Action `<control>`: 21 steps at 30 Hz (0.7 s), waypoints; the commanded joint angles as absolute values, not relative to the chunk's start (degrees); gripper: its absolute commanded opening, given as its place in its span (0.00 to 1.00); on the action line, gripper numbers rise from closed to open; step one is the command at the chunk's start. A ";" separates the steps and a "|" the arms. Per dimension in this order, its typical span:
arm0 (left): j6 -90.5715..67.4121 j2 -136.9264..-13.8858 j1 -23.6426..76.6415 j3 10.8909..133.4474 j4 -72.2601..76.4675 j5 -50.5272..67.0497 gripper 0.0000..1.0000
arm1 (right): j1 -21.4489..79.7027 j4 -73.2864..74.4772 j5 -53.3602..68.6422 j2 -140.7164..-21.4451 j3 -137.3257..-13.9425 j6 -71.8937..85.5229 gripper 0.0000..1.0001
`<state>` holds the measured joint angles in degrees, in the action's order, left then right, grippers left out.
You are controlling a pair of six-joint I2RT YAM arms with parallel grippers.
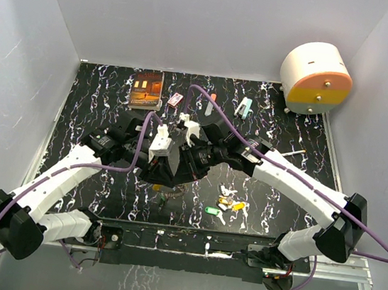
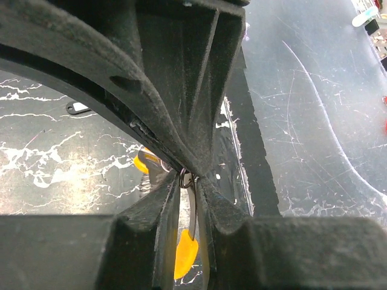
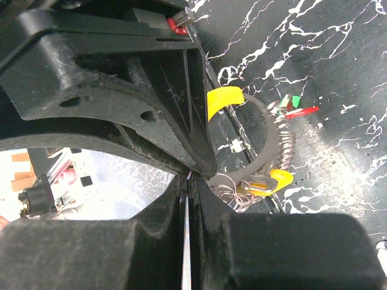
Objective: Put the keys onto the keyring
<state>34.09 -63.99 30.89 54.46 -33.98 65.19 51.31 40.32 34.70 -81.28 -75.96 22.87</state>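
With left gripper (image 2: 188, 181) still closing and right gripper (image 3: 188, 179) clamped shut tip to tip on the keyring (image 2: 192, 212), yellow key (image 2: 185, 257) dangling below the tips: could spring the wire free by pulling unevenly.

Top view: even, diffuse light from above; white walls (image 1: 195, 24) bright, soft shadow on the surface (image 1: 93, 96) under the arms (image 1: 61, 177). Sharp throughout.
Left wrist view: left gripper (image 2: 188, 180) fills the frame, dark and soft-focused; pale glare on the scratched sheet (image 2: 314, 121) beside the surface.
Right wrist view: right gripper (image 3: 188, 179) near-black, blurred close to the lens; washed-out brightness beyond the surface's edge.
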 commanded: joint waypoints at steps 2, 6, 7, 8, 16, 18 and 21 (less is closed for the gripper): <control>36.50 -63.90 31.48 56.22 -36.42 68.33 0.13 | 51.28 39.65 36.34 -81.59 -79.59 22.65 0.07; 37.62 -64.22 31.77 56.23 -37.71 68.38 0.12 | 51.33 40.58 36.47 -82.19 -80.74 22.05 0.07; 37.86 -64.36 31.83 56.35 -38.09 68.41 0.12 | 51.34 41.04 36.47 -82.38 -81.26 21.84 0.07; 38.17 -64.65 31.97 56.45 -38.45 68.36 0.12 | 51.33 41.50 36.47 -82.69 -81.62 21.53 0.07; 40.93 -66.28 33.06 58.22 -41.49 67.68 0.07 | 51.33 44.80 36.91 -84.32 -83.94 19.66 0.07; 41.73 -66.81 33.42 58.59 -42.58 67.51 0.06 | 51.37 45.68 36.91 -84.64 -84.45 19.16 0.07; 42.33 -67.44 33.87 58.96 -43.25 67.39 0.03 | 51.28 46.92 36.88 -85.27 -85.36 18.38 0.07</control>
<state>39.62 -67.22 32.77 56.84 -39.57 64.99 51.46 47.40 36.42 -84.99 -80.84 19.92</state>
